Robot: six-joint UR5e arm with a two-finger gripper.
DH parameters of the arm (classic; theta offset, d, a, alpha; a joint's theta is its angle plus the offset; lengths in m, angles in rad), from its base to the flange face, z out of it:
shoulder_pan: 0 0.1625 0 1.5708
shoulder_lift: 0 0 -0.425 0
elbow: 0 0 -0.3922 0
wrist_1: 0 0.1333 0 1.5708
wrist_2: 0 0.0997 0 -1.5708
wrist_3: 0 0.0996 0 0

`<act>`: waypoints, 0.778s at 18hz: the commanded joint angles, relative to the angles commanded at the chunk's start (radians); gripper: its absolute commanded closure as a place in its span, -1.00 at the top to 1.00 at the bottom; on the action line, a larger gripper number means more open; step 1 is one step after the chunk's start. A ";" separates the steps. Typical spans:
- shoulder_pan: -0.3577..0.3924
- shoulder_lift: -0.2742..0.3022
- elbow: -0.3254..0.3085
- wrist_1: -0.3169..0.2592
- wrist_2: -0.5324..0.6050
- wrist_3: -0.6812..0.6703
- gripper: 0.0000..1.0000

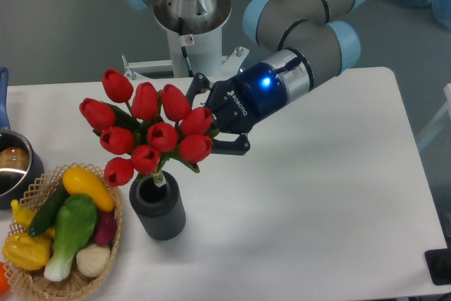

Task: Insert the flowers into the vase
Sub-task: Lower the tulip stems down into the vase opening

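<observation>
Above the vase [157, 209] rim, flowers [148, 135] pinched in the jaws, stem tip at its mouth.

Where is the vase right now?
The vase stands on the table's front left part, just right of the wicker basket, directly below the flowers that the gripper holds.

Ten tulips [149, 135], one vase [157, 209], one basket [106, 259]

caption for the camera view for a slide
Pincer holds red tulips over the grey vase, stems at its mouth.
</observation>
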 joint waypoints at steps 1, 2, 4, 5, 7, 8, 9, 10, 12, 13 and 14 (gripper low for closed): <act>0.000 -0.003 -0.002 0.000 0.000 0.008 -1.00; -0.002 -0.008 -0.006 0.000 0.000 0.020 -1.00; -0.008 -0.012 -0.008 -0.002 0.000 0.040 -1.00; -0.011 -0.017 -0.012 0.000 0.000 0.041 -1.00; -0.012 -0.018 -0.020 0.000 0.002 0.046 -1.00; -0.014 -0.020 -0.029 0.000 0.002 0.060 -1.00; -0.014 -0.020 -0.038 0.000 0.002 0.072 -1.00; -0.015 -0.020 -0.050 -0.002 0.002 0.081 -1.00; -0.015 -0.018 -0.075 0.000 0.006 0.107 -1.00; -0.017 -0.018 -0.084 0.000 0.008 0.127 -1.00; -0.021 -0.020 -0.090 -0.002 0.009 0.139 -1.00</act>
